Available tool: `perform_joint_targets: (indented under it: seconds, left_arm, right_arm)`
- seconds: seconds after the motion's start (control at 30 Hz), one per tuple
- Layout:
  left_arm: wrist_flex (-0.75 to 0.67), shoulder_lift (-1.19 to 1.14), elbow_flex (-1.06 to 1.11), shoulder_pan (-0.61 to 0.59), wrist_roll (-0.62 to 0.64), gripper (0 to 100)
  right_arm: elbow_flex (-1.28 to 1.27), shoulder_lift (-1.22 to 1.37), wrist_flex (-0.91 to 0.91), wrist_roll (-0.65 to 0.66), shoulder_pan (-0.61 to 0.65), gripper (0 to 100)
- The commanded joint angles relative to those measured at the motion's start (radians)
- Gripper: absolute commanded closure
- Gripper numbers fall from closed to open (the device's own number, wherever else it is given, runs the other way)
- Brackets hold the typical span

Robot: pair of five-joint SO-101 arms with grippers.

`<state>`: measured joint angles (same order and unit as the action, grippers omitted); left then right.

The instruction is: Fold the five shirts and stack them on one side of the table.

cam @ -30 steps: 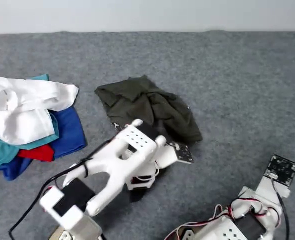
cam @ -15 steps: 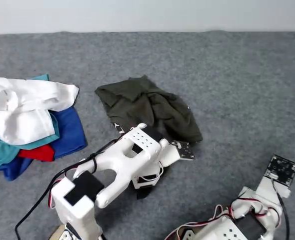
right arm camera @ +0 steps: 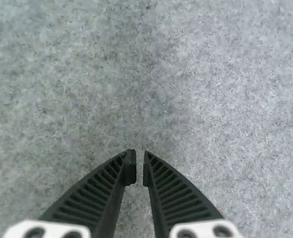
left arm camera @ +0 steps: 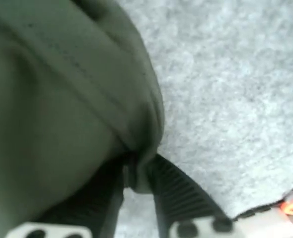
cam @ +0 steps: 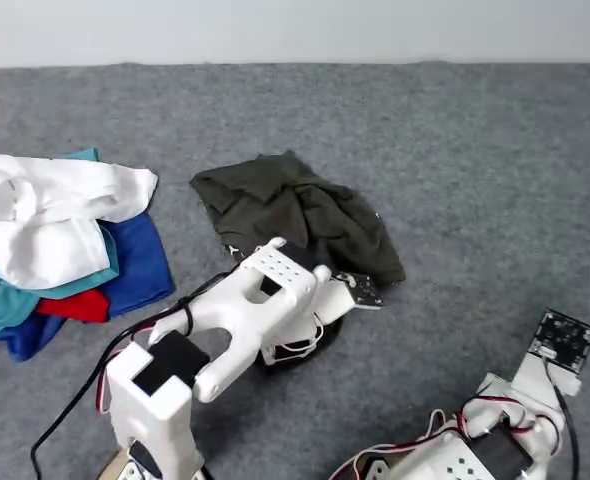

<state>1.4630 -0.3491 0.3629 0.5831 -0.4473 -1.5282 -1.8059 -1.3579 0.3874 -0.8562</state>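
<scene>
Left pincer point(left arm camera: 136, 181): clamped on an edge fold of the olive shirt point(cam: 295, 215).
Right pincer point(right arm camera: 136, 168): nearly closed, holding nothing, over the counter point(right arm camera: 196, 74), well apart from that shirt.

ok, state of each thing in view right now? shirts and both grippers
dark green shirt: crumpled, unfolded, near edge pinched
left gripper: shut on the dark green shirt's edge
right gripper: shut, empty, over bare table
white shirt: rumpled, on top of the pile
teal shirt: unfolded, under the white shirt
blue shirt: unfolded, low in pile
red shirt: mostly hidden, corner showing
</scene>
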Motion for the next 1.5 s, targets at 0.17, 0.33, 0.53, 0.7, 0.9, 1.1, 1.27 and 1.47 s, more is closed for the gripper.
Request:
perform_joint_targets:
  seconds: [0.17, 0.33, 0.53, 0.7, 0.9, 1.1, 1.27, 1.47]
  left_arm:
    - [0.087, 0.304, -0.002, -0.008, -0.008, 99]
    - [0.157, 0.647, -0.002, -0.020, -0.008, 99]
    - [0.164, 0.959, -0.002, -0.201, -0.008, 99]
    - [0.161, 1.120, -0.033, -0.443, -0.011, 99]
    - [0.160, 1.208, -0.159, -0.689, -0.012, 99]
    - [0.120, 1.234, -0.180, -0.941, -0.009, 99]
    - [0.127, 1.234, -0.163, -1.053, -0.008, 99]
    - [0.126, 1.235, -0.108, -1.059, -0.006, 99]
  right_arm:
    - [0.055, -0.007, -0.001, 0.009, -0.005, 96.3]
    - [0.055, -0.007, 0.035, 0.009, -0.005, 96.3]
    - [0.055, -0.007, 0.110, 0.072, -0.005, 96.0]
    - [0.055, -0.007, 0.176, 0.176, 0.073, 96.3]
    - [0.091, 0.002, 0.180, 0.178, 0.374, 96.4]
    - [0.121, 0.005, 0.180, 0.178, 0.664, 96.4]
    - [0.120, 0.008, 0.180, 0.181, 0.802, 96.4]
    - [0.201, 0.252, 0.220, 0.203, 0.865, 96.4]
